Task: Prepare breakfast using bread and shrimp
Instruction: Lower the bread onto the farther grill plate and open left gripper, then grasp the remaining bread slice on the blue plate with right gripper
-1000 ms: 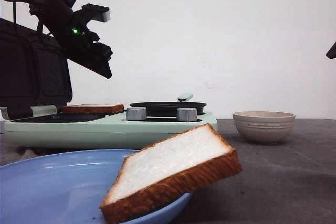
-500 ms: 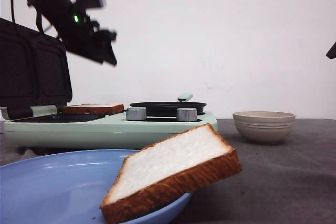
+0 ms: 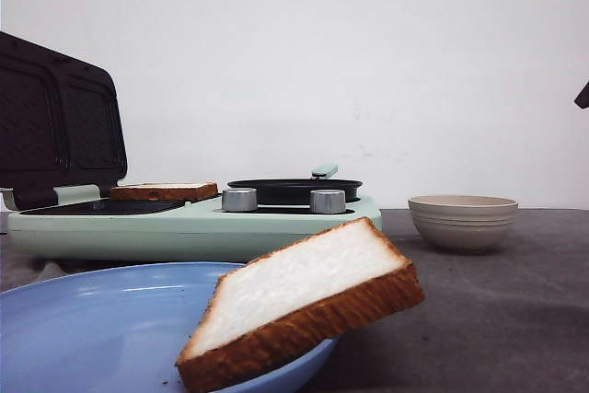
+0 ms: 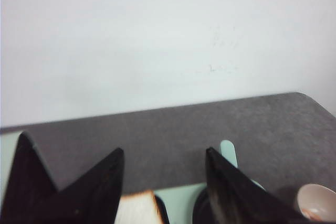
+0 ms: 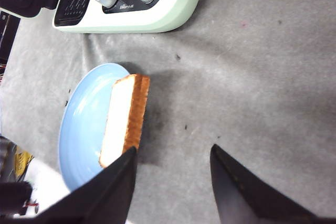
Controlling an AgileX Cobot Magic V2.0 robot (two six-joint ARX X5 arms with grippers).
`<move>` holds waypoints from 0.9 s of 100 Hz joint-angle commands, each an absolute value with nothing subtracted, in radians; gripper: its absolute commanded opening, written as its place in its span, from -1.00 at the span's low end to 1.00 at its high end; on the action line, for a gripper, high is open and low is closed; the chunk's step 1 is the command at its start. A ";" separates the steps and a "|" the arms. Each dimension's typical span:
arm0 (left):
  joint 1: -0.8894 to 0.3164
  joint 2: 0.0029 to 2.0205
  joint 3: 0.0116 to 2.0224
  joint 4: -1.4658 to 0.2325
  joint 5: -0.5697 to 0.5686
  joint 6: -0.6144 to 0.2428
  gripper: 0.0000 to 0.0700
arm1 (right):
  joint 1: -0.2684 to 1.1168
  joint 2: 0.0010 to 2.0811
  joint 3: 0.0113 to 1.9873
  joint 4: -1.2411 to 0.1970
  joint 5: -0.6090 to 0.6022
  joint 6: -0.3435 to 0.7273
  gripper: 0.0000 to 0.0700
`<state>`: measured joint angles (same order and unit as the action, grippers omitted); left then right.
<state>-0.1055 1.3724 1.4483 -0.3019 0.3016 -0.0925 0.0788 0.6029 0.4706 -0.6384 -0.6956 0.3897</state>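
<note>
One slice of bread (image 3: 304, 296) leans on the rim of a blue plate (image 3: 92, 319) at the front; the right wrist view shows the same bread (image 5: 123, 119) on the plate (image 5: 84, 124). My right gripper (image 5: 173, 153) hangs open above bare table beside it, holding nothing. A second bread slice (image 3: 164, 191) lies on the mint breakfast maker's grill (image 3: 101, 206). My left gripper (image 4: 164, 153) is open high above that slice (image 4: 137, 209). A faint orange patch in the beige bowl (image 4: 316, 208) may be the shrimp (image 4: 314, 215).
The breakfast maker (image 3: 193, 227) has its dark lid (image 3: 60, 126) raised at the left, two metal knobs (image 3: 238, 199) and a black pan (image 3: 294, 190) with a mint handle (image 4: 229, 153). The beige bowl (image 3: 462, 221) stands to its right.
My left arm has risen from above the grill and almost left the front view at the top. The bread, plate and bowl have not moved.
</note>
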 commanded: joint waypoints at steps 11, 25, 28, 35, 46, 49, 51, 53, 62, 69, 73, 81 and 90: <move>-0.065 1.279 1.412 -0.344 0.329 -0.067 -0.34 | 0.083 0.606 0.481 -0.622 -0.653 0.390 -0.22; -0.025 1.150 1.274 -0.304 0.367 -0.068 -0.34 | 0.083 0.606 0.480 -0.614 -0.653 0.407 -0.22; -0.018 1.116 1.231 -0.285 0.372 -0.072 -0.34 | 0.083 0.606 0.480 -0.609 -0.653 0.409 -0.22; -0.003 1.034 1.124 -0.239 0.382 -0.085 -0.34 | 0.083 0.606 0.480 -0.598 -0.653 0.412 -0.22; 0.012 0.903 0.944 -0.180 0.401 -0.113 -0.34 | 0.088 0.609 0.472 -0.570 -0.653 0.432 -0.22; 0.014 0.870 0.897 -0.174 0.401 -0.120 -0.34 | 0.092 0.613 0.468 -0.560 -0.652 0.442 -0.22; 0.015 0.850 0.868 -0.168 0.401 -0.127 -0.34 | 0.096 0.615 0.465 -0.553 -0.651 0.448 -0.22; 0.015 0.830 0.838 -0.164 0.402 -0.134 -0.34 | 0.101 0.617 0.462 -0.547 -0.650 0.454 -0.22; 0.015 0.749 0.721 -0.153 0.402 -0.175 -0.34 | 0.137 0.647 0.450 -0.511 -0.642 0.474 -0.22; 0.015 0.694 0.652 -0.156 0.402 -0.184 -0.34 | 0.176 0.680 0.443 -0.482 -0.621 0.494 -0.22; 0.015 0.667 0.622 -0.161 0.402 -0.196 -0.34 | 0.202 0.702 0.439 -0.461 -0.617 0.504 -0.21; 0.015 0.614 0.579 -0.177 0.402 -0.204 -0.34 | 0.258 0.754 0.437 -0.414 -0.602 0.533 -0.20; 0.015 0.570 0.566 -0.245 0.396 -0.173 -0.34 | 0.332 0.823 0.437 -0.358 -0.579 0.558 -0.20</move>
<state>0.0128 0.5858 0.5613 -0.2211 0.3962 -0.1871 0.2859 0.7795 0.4347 -0.3965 -0.5926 0.5179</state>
